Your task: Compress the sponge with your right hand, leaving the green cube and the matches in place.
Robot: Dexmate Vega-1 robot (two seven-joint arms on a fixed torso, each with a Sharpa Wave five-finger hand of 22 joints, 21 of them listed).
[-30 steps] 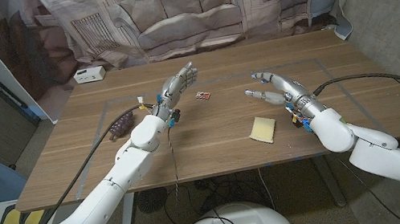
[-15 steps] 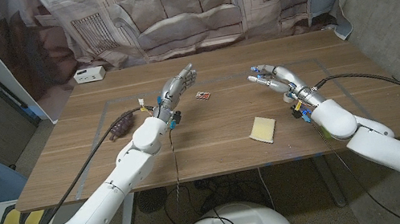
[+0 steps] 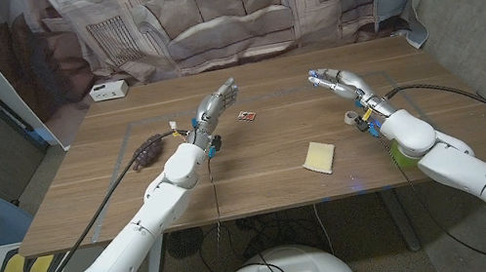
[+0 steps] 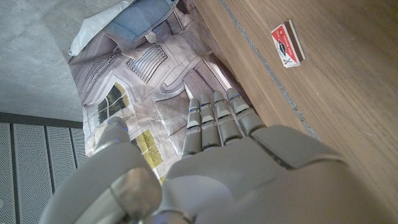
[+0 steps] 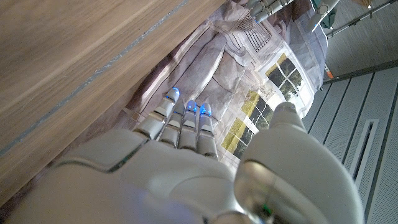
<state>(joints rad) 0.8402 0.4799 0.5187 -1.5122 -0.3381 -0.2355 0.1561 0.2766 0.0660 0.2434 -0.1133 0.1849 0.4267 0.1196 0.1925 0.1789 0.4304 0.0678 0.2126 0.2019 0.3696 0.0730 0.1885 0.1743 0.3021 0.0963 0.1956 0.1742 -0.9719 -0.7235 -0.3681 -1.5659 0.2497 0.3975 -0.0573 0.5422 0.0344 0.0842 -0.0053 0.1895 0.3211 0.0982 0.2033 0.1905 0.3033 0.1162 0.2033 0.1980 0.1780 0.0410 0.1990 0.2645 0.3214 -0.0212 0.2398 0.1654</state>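
Both hands spread, holding nothing; I've got the right hand [image 3: 341, 81] high beyond the sponge [image 3: 320, 157], probably lining up.

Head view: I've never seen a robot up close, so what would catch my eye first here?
Probably the two silver arms reaching over the wooden table, the left hand and right hand both raised with fingers extended, holding nothing. Between them lie a pale yellow sponge and a small red matchbox.

Yellow sponge [image 3: 320, 157] (flat), matches [image 3: 245, 115] apart
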